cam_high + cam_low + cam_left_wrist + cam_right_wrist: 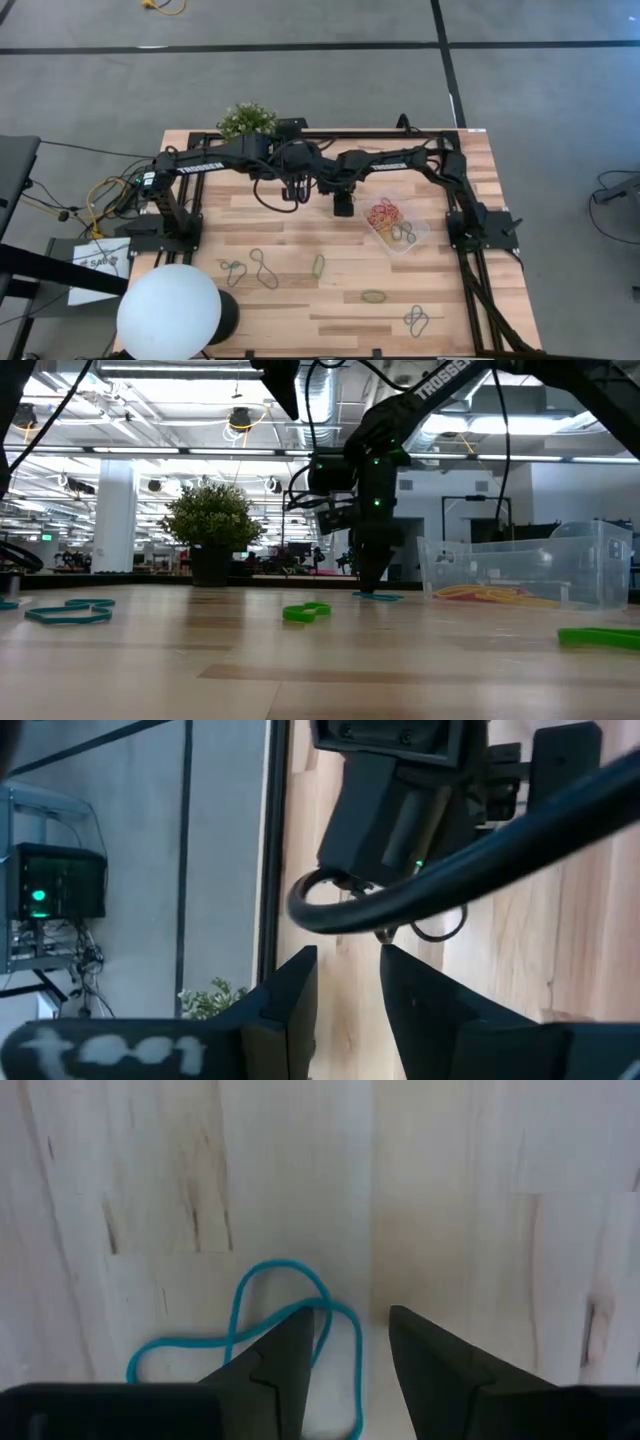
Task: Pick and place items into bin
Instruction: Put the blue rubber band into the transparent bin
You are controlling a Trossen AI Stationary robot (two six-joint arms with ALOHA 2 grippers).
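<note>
- Near the back middle of the wooden surface [300,300], I have the right gripper [343,208] pointing straight down, low over the boards, just left of the bin [415,243].
- Right wrist view: right gripper [350,1342] has its fingers [290,1350] parted by a narrow gap, nothing clamped between them; a blue band [245,1342] lies flat on the boards, one loop running under and beside one finger.
- Low view: right gripper [370,582] tip sits right at the surface, with the blue band [378,597] at its foot. I can't tell if a finger touches it.
- Left gripper [295,190] hangs beside the right arm, raised off the surface. Left wrist view shows left gripper [348,982] fingers slightly apart and empty, looking at the right arm's housing and a black cable [440,885].
- Bin is clear plastic, sits right of centre, holds a bunch of red bands [381,212] and a couple of darker loops [403,234].
- Loose bands across the front half: a dark pair [250,268] at left, green band [318,265] mid, olive band [374,296] further front, tangled band [416,320] near the front right.
- Potted plant [247,120] at the back edge; white globe [168,310] at the front left corner.
</note>
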